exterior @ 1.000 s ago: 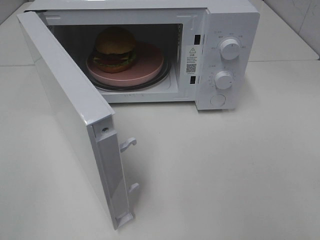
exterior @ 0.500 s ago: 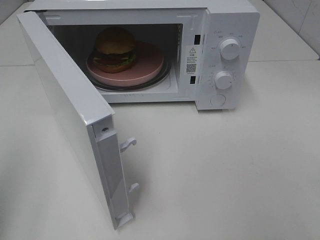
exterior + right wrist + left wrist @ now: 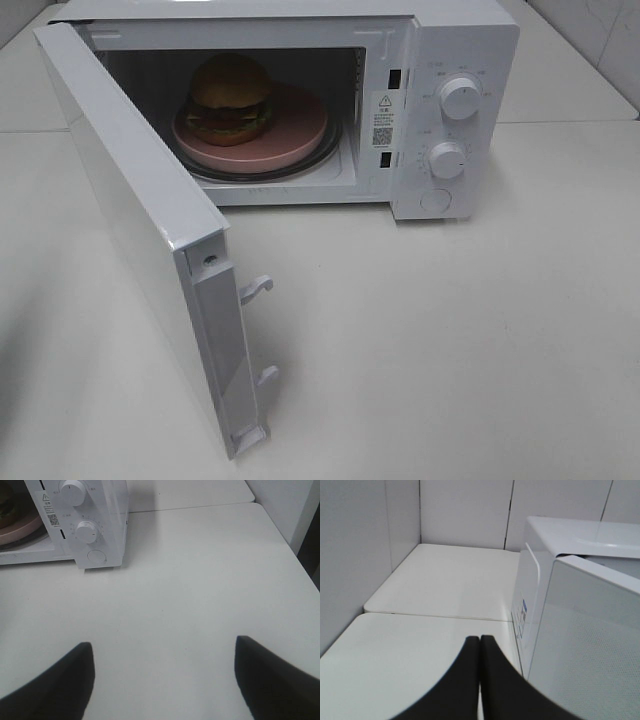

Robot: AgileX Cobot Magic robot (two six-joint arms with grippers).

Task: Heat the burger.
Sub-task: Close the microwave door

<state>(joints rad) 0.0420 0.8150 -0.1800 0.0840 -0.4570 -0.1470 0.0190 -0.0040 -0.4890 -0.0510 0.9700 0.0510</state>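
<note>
- Inside the microwave, the burger sits upright on a pink plate, on the plate's left-rear part as the high camera sees it. Its domed bun is on top, with dark patty and green filling showing at the edge.
- The pink plate rests on a glass turntable, whose rim shows around the plate's front and right.
- The door is swung wide open to the left. Two white latch hooks project from its free edge.
- The control panel is on the microwave's right front. It carries an upper knob, a lower knob and a round button beneath them. A warning label is fixed on the frame strip just left of the panel.
- The appliance stands on a white table.
- Left gripper: jaws pressed together tip to tip, nothing between them. It sits over the table on the outer side of the open door, facing a tiled wall.
- Right gripper: jaws spread wide apart, holding nothing, only bare table beneath. It sits in front of and to the right of the control panel, well apart from the knobs.
- Neither gripper is in contact with the burger, the pink plate or the door.
</note>
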